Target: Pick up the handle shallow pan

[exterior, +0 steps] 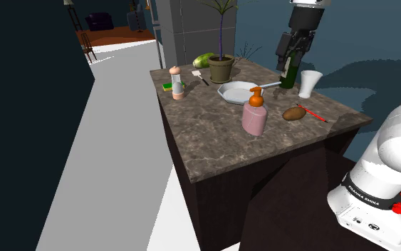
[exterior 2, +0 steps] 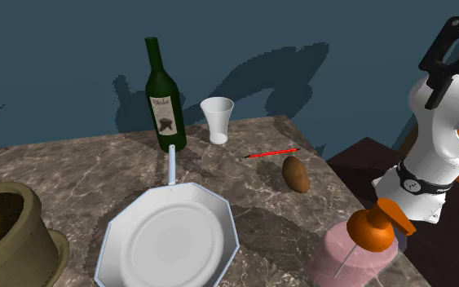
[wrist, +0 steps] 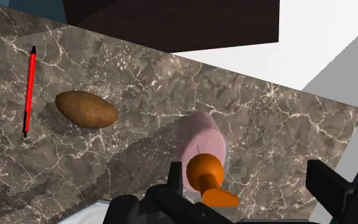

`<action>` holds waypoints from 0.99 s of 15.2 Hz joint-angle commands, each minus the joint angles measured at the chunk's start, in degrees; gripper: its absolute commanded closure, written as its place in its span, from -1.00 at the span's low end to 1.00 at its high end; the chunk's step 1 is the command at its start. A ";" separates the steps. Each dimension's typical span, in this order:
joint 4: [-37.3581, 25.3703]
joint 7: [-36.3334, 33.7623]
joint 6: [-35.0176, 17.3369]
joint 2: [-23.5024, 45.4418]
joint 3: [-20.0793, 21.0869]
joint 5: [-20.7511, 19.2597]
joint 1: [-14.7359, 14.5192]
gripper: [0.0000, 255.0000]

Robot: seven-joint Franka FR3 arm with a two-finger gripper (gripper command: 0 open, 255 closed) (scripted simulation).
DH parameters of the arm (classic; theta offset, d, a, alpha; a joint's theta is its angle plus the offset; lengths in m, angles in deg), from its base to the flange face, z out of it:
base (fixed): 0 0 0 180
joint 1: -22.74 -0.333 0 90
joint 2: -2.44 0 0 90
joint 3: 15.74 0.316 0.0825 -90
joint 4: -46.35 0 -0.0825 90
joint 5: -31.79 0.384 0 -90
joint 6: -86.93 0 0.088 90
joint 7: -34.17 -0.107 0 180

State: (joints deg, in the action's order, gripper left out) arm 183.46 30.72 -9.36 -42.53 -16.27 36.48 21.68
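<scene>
The shallow pan (exterior: 238, 92) is white and eight-sided, with a thin pale handle (exterior: 266, 85) that points toward the wine bottle (exterior: 288, 72). It lies flat on the marble counter (exterior: 213, 135), behind the pink soap dispenser (exterior: 254, 114). In the second exterior view the pan (exterior 2: 170, 238) sits at the front with its handle (exterior 2: 171, 163) running back to the bottle (exterior 2: 165, 98). My gripper (exterior: 292, 55) hangs high up on the soap dispenser's side, well off the counter and apart from the pan. In the wrist view the gripper (wrist: 254, 191) is open, and the dispenser (wrist: 203, 153) lies far below between its fingers.
A potato (exterior: 294, 113), a red pen (exterior: 313, 114) and a white cup (exterior: 309, 83) lie near the counter's right edge. A potted plant (exterior: 221, 68), a green melon (exterior: 203, 60), a small bottle (exterior: 177, 83) and a sponge (exterior: 168, 87) stand at the back.
</scene>
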 commanded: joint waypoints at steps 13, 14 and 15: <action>-5.78 3.35 -14.31 20.73 -10.10 3.08 4.34 -1.00; -6.59 3.78 -15.22 22.60 -10.96 3.70 4.57 -1.00; -7.45 4.24 -16.07 24.48 -11.81 4.39 4.78 -1.00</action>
State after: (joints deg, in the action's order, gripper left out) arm 177.00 34.45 -24.68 -19.94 -27.13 40.25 26.18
